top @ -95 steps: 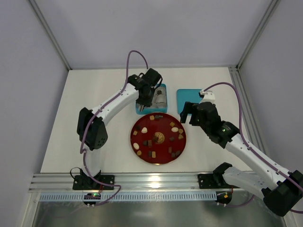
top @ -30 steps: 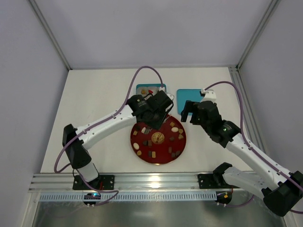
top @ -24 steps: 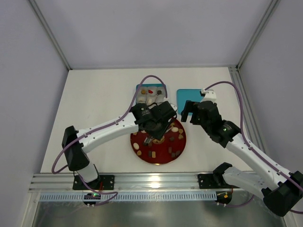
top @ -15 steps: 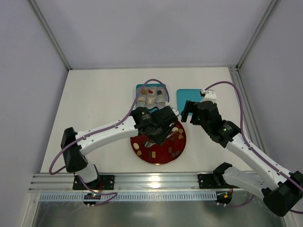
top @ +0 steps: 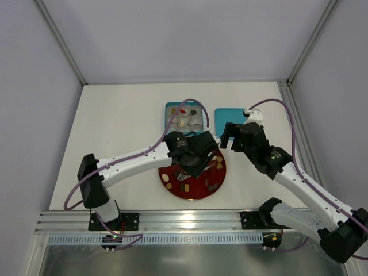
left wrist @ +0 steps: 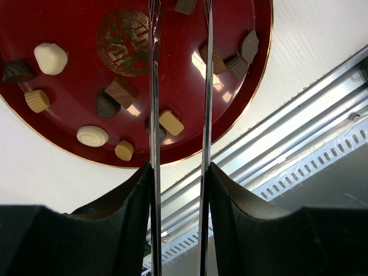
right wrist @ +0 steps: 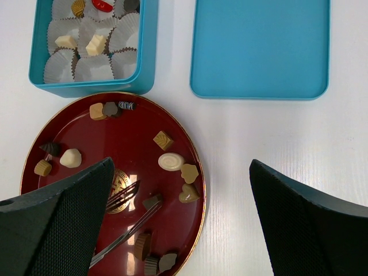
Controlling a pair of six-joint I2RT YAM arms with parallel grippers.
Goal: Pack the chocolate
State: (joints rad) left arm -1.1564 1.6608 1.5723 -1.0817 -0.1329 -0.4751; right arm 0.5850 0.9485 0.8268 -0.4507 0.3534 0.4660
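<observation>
Left wrist view: finds left gripper point(left wrist: 180, 17) tines parted, empty, a brown chocolate piece point(left wrist: 185, 6) between their tips at twelve o'clock.

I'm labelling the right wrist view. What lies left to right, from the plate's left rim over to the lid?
Tan round chocolate → cream-white chocolate → gold emblem → cream oval chocolate → teal lid.

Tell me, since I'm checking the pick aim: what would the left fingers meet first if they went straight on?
Most likely the brown chocolate lying between the tips of the left fingers. Depth is unclear, so they might touch the plate around it first.
</observation>
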